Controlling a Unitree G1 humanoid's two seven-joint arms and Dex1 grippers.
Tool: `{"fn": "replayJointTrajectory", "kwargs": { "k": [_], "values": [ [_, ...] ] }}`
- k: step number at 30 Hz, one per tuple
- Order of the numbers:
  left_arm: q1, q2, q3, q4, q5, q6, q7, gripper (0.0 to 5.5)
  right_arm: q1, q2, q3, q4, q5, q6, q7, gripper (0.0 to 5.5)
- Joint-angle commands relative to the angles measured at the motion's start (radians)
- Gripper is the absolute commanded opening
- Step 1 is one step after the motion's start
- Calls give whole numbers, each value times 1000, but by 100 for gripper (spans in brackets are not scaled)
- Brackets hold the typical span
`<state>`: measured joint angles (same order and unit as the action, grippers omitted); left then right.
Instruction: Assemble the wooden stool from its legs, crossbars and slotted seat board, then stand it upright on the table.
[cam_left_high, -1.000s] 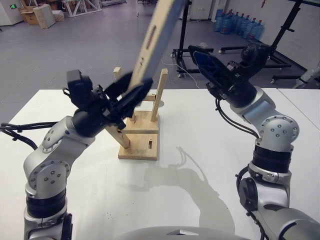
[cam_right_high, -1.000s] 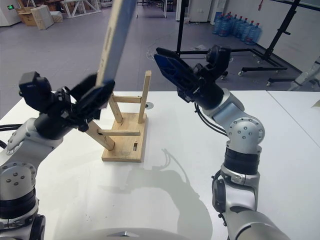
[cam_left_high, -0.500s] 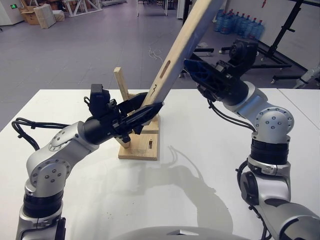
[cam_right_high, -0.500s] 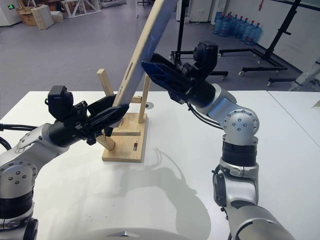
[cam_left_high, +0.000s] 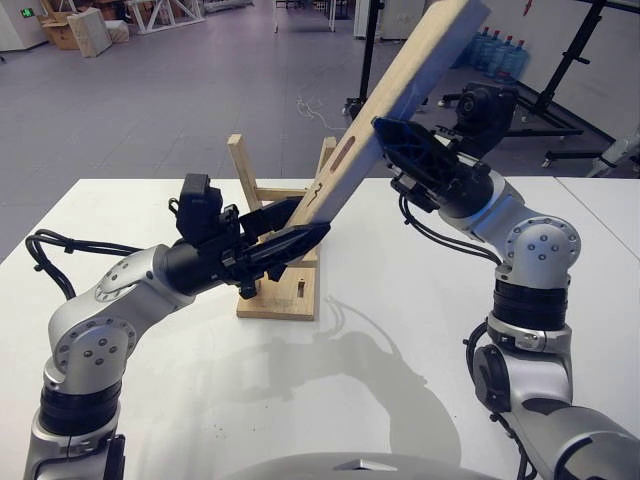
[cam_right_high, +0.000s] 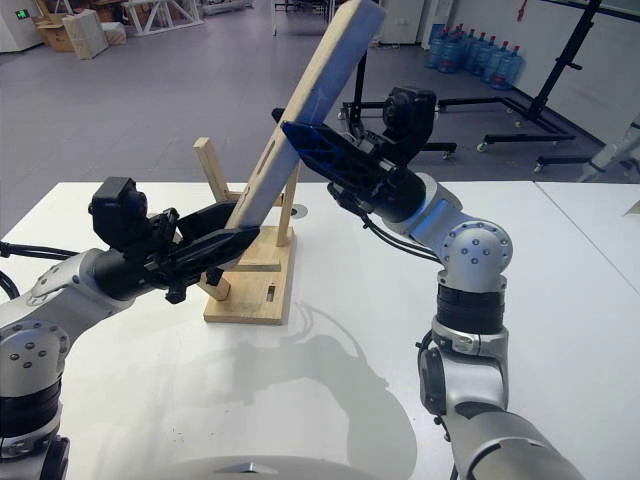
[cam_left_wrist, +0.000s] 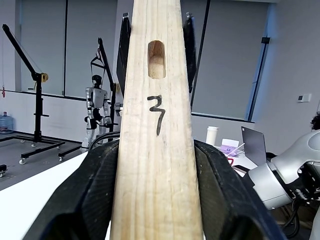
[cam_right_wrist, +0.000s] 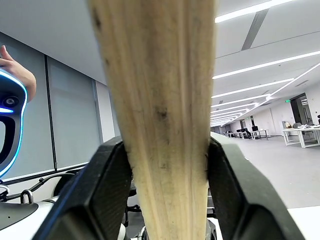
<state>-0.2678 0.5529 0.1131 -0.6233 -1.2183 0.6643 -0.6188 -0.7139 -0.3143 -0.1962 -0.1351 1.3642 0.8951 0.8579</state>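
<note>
L claw (cam_left_high: 305, 222): clamped on lower end of loose stool leg; fingers (cam_left_wrist: 92, 195) pressed on both its long edges, high over table (cam_left_high: 400, 340).
R claw (cam_left_high: 383, 122): clamped on same leg higher up, abt mid-length; pads (cam_right_wrist: 107, 195) tight on both edges.
Stool leg: held in air by both claws, tilted, low end at L claw, top end rising toward robot's R.
Slot (cam_left_wrist: 156, 59): oblong, thru the held leg, betw the 2 claws; hand-drawn mark just beside it on L-claw side.
Stool frame: seat board (cam_left_high: 285, 292) flat on table, just behind L claw; legs (cam_left_high: 243, 170) stick up from it, crossbars (cam_left_high: 282, 193) betw them.
Contact: can't tell if held leg touches frame.
Containers: cardboard boxes (cam_left_high: 88, 30) on floor far back L, contents not visible; blue water jugs (cam_right_high: 490, 55) grouped on floor far back R, fill level can't tell.
</note>
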Motion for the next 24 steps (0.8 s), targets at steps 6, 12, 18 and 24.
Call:
{"fn": "replayJointTrajectory", "kwargs": {
  "k": [6, 12, 18, 24],
  "values": [
    [24, -28, 31, 33, 12, -15, 84, 242, 22, -44, 1, -63, -39, -29, 59, 207],
    [114, -69, 95, -24, -12, -55, 175, 332, 41, -92, -8, -66, -165, -107, 60, 206],
    [189, -93, 234, -112, -142, -145, 293, 351, 80, -201, -41, 44, -359, -242, 132, 205],
    [136, -34, 302, -47, -213, -174, 349, 351, 193, -220, -13, 222, -537, -440, 303, 205]
  ]
}}
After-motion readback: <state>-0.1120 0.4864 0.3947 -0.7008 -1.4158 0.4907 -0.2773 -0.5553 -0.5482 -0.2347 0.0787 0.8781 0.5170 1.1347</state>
